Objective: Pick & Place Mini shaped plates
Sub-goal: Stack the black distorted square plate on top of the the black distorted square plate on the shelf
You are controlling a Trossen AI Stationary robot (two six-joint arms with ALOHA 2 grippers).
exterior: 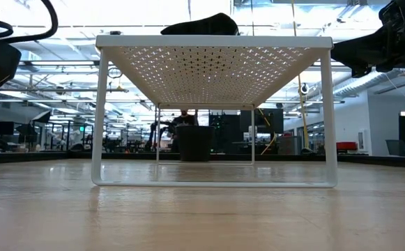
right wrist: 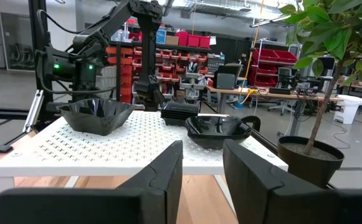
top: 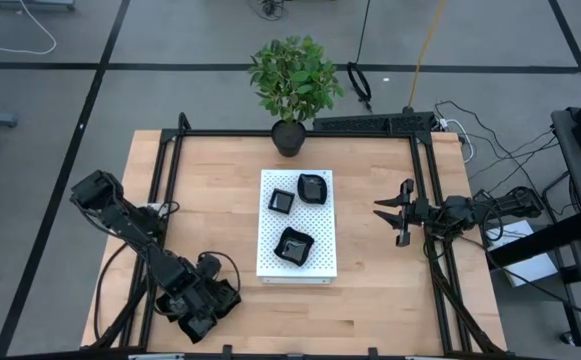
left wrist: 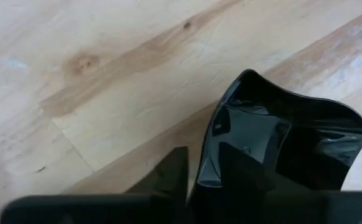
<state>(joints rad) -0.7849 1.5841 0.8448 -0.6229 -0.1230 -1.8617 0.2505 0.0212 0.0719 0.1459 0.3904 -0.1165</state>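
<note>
three mini shaped plates on the white perforated board at the middle of the bench: small square plate at the far left of the board, rounded plate just right of it at the far edge, larger wavy-edged plate nearer, apart from the other two. a fourth glossy black plate low over the bare wood at the near left corner, between the fingers of the left end effector; one finger outside its wall, the other inside, closing on the rim. right end effector hovering right of the board, well apart from it, pointed toward it, fingers parted with nothing between them. black plant pot with leafy plant at the far edge of the bench, beyond the board.
</note>
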